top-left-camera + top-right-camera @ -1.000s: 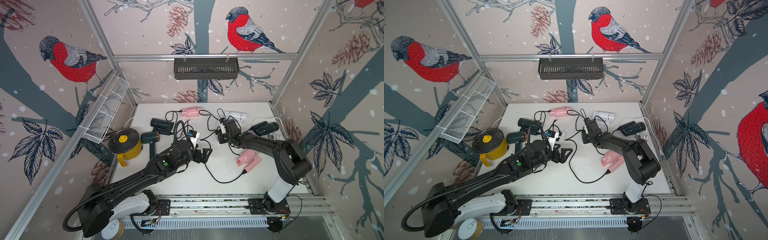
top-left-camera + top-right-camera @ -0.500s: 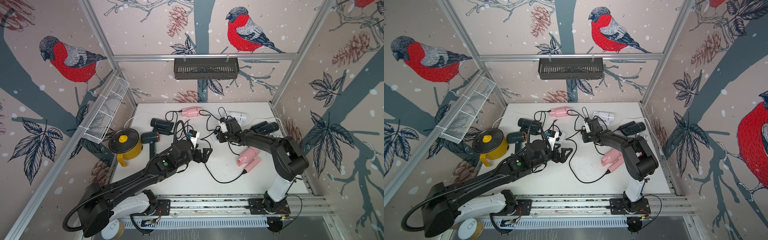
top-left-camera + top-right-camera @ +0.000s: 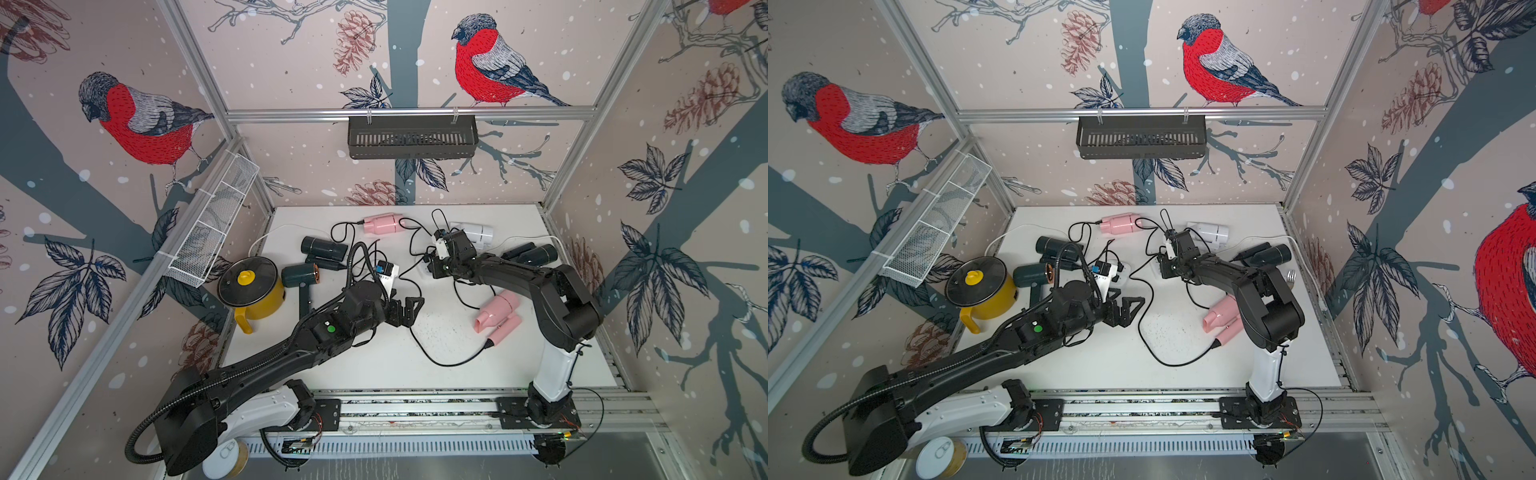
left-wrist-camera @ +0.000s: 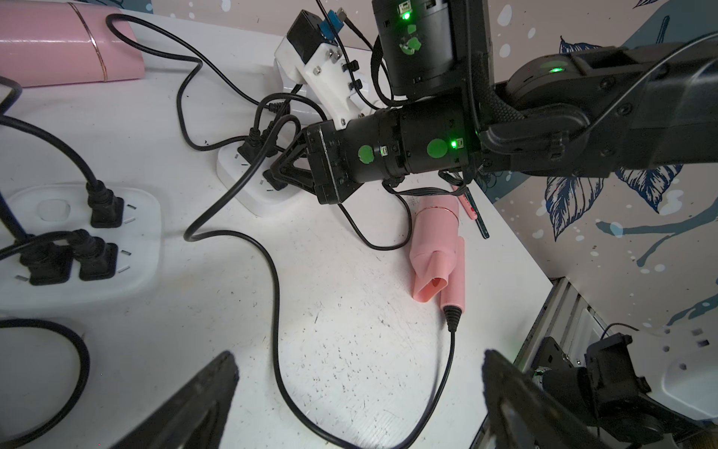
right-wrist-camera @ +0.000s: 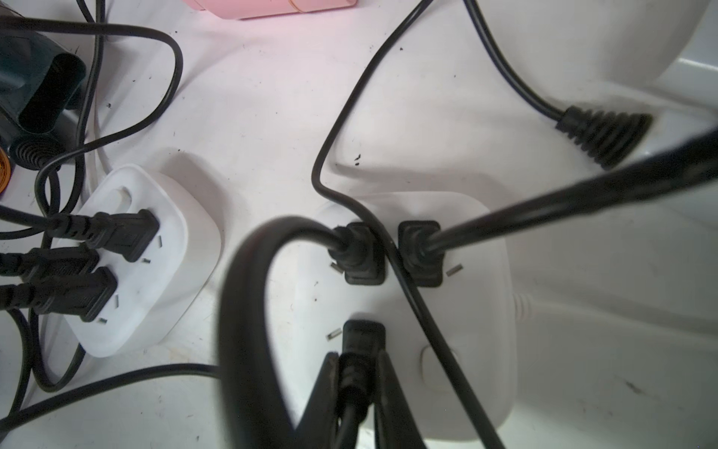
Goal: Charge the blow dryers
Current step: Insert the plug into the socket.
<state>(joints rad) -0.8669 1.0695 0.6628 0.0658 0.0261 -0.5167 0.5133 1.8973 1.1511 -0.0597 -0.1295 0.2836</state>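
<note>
My right gripper [image 5: 355,373] is shut on a black plug [image 5: 363,338], whose face rests against the right white power strip [image 5: 478,272]. Two other plugs sit in that strip. The left power strip [image 5: 128,330] holds three plugs. In both top views the blow dryers lie around the strips: pink [image 3: 380,223], white [image 3: 476,232], black [image 3: 323,248], dark green [image 3: 300,275], black [image 3: 536,254] and pink [image 3: 496,316]. My left gripper [image 4: 359,365] hangs open over the bare table, above the near pink dryer's cord [image 4: 276,311], holding nothing.
A yellow pot with a black lid [image 3: 253,291] stands at the left edge. A white mesh basket [image 3: 212,224] hangs on the left wall and a black basket [image 3: 411,137] on the back rail. Loose cords cross the table's middle. The arms' rail [image 3: 415,405] runs along the front.
My right gripper has come down and slightly left with the plug onto the right power strip. The left arm has barely moved and stays open.
</note>
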